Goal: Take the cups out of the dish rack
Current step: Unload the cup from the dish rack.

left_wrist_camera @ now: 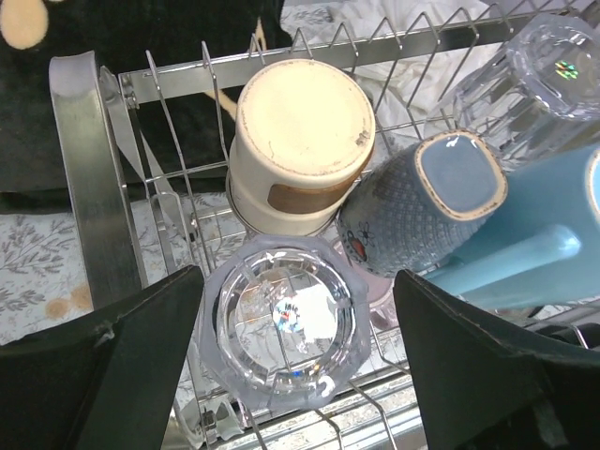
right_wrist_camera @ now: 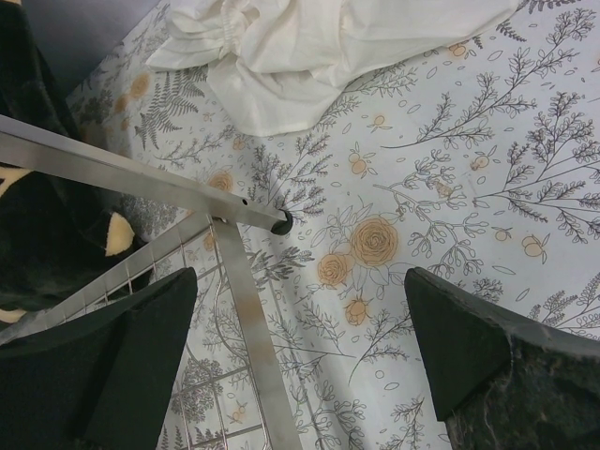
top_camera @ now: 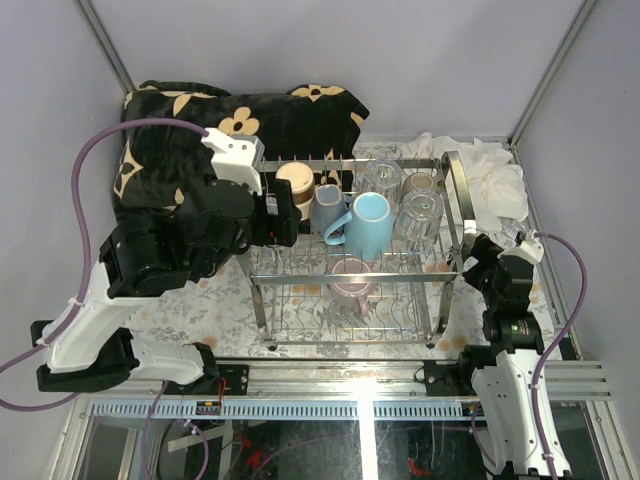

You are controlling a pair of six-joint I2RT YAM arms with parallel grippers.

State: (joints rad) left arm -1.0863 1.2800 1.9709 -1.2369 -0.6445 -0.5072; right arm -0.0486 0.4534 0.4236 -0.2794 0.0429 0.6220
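Cream cup [left_wrist_camera: 300, 141] just beyond glass [left_wrist_camera: 286, 319]

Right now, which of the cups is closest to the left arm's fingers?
The upside-down clear ribbed glass, sitting right between the open fingers. The cream cup and grey-blue mug stand farther back.

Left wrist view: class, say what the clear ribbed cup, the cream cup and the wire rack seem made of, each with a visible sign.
Clear ribbed cup: likely glass, possibly plastic; see-through, glinting facets.
Cream cup: probably glazed ceramic; opaque, speckled rough base rim.
Wire dish rack: polished chrome-like metal; mirror-bright bars.
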